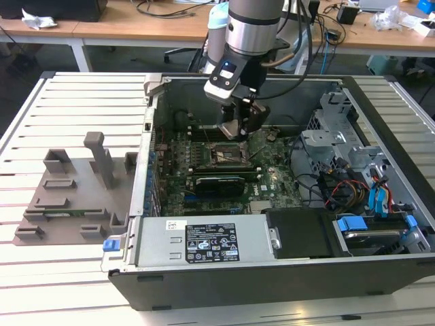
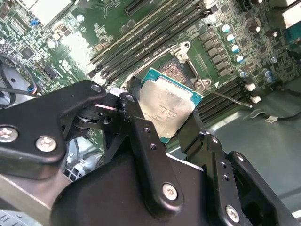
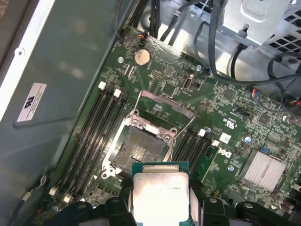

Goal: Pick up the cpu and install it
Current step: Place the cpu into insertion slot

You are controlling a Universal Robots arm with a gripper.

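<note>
The cpu (image 3: 161, 190), a small square chip with a pale silver top and green edge, sits between the black fingers (image 3: 203, 208) of my gripper (image 3: 161, 203), which is shut on it. In the second wrist view the cpu (image 2: 169, 108) is clamped edge to edge by the gripper (image 2: 167, 123). It hangs just above the motherboard, beside the open dark socket (image 3: 138, 150), whose metal load plate (image 3: 162, 110) is lifted. In the exterior view my gripper (image 1: 238, 128) is low inside the computer case (image 1: 272, 278), over the socket (image 1: 228, 155).
Memory slots (image 3: 94, 134) flank the socket on both sides. A black card (image 1: 217, 183) lies just in front of the socket, and a silver power supply (image 1: 204, 241) nearer still. Drive cage and cables (image 1: 346, 156) fill the exterior view's right. A grey fixture (image 1: 68, 190) lies outside the case.
</note>
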